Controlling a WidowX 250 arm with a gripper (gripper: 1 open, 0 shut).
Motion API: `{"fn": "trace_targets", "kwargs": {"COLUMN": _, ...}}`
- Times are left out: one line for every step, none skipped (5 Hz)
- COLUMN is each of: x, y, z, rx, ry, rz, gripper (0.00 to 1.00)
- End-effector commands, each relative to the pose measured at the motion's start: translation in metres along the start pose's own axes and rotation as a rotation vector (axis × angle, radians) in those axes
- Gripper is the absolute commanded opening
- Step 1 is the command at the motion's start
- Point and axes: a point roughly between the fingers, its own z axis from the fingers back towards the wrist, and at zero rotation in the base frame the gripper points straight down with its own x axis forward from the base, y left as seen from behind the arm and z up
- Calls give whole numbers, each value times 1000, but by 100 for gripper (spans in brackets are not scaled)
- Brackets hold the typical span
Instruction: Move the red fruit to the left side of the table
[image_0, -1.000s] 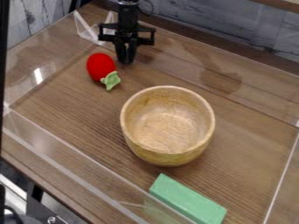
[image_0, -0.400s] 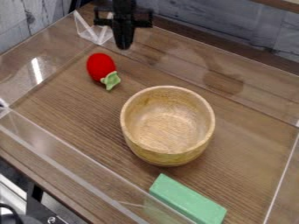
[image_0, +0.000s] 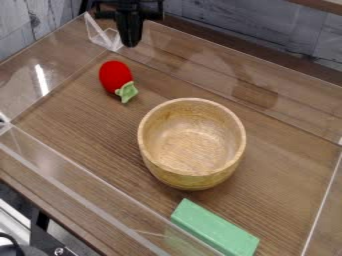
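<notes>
At the lower right of the frame, a flat, rectangular, matte green block (image_0: 215, 234) is lying at an angle near the table edge. Above it, right of the frame's centre, a round, pale wooden bowl (image_0: 193, 144) with a smooth rim and deep curved wall is sitting upright. The brown tabletop (image_0: 74, 128), with visible wood grain, is extending beneath both; clear acrylic is edging it and catching pale reflections at the left.

Farther up, left of centre, the matte red strawberry-like fruit (image_0: 116, 75) with a leafy green cap is resting on its side, apart from the bowl. At the top of the frame, the black robot gripper (image_0: 131, 38) is hanging beyond the fruit. Its jaws are closed together, and nothing is showing between them.

Probable faults: a descent with the jaws closed would push the fruit instead of gripping it. The rounded body could roll or squeeze out if gripped off-centre. The tapered cap would likely give poor purchase. A low sweep toward the left could strike the acrylic wall, and a swing toward the viewer could knock the bowl rim.
</notes>
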Motion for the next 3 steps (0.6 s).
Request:
{"fn": "trace_targets", "kwargs": {"x": -10, "y": 7, "z": 28, "rx": 2, "ry": -97, "rz": -6, "gripper": 0}}
{"fn": "trace_targets", "kwargs": {"x": -16, "y": 16, "z": 30, "rx": -11, "ry": -85, "rz": 37, "gripper": 0}}
{"fn": "trace_targets", "kwargs": {"x": -21, "y": 25, "z": 32, "rx": -31, "ry": -73, "rz": 78, "gripper": 0}}
